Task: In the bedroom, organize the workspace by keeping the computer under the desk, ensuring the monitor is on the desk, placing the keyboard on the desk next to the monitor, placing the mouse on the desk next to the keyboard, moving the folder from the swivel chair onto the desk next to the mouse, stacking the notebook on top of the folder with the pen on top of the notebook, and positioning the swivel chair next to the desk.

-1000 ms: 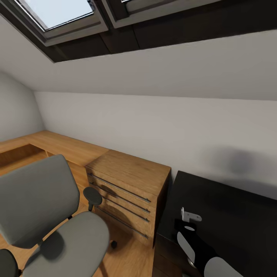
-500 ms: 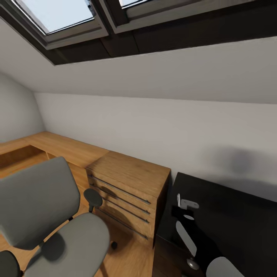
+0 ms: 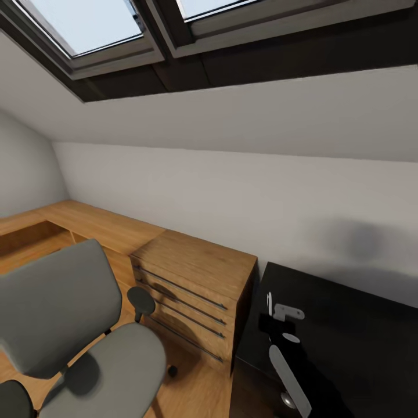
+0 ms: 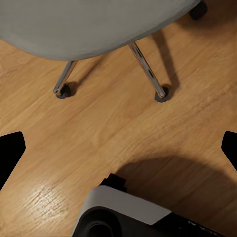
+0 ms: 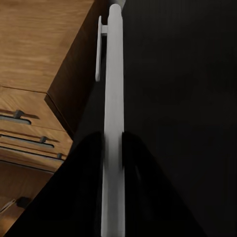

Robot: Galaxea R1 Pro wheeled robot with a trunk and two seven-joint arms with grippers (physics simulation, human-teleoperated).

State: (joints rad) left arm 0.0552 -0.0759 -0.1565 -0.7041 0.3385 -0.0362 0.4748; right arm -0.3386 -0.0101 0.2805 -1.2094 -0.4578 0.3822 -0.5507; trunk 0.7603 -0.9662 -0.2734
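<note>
R gripper (image 5: 112,140): clenched on the pen (image 5: 113,74). In the R wrist view I see the white stick pinched between two black fingers (image 5: 89,163), its clip end sticking out past the tips. The pen hangs above the desk (image 3: 348,325), near the edge next to the chest (image 3: 197,273); it is not touching the top as far as I can tell.

L gripper (image 4: 118,153): released. Black fingertips (image 4: 10,153) sit at opposite edges of the L wrist view, wide apart, nothing between them. Below them is wood floor (image 4: 98,133), w/ the chair's chrome legs and three casters in the upper part of that frame.

Chair (image 3: 69,325): lower left of the head view, grey seat and back, black armrest pad toward the chest. Seat is bare. It stands apart from the desk, w/ the chest between them.

Desk: lower right of the head view, glossy black. The visible part carries no items.

Chest: centre of the head view, light wood, drawers w/ bar handles, touching or just beside the desk end.

Skylights (image 3: 87,23): upper left of the head view, in the sloped ceiling.
</note>
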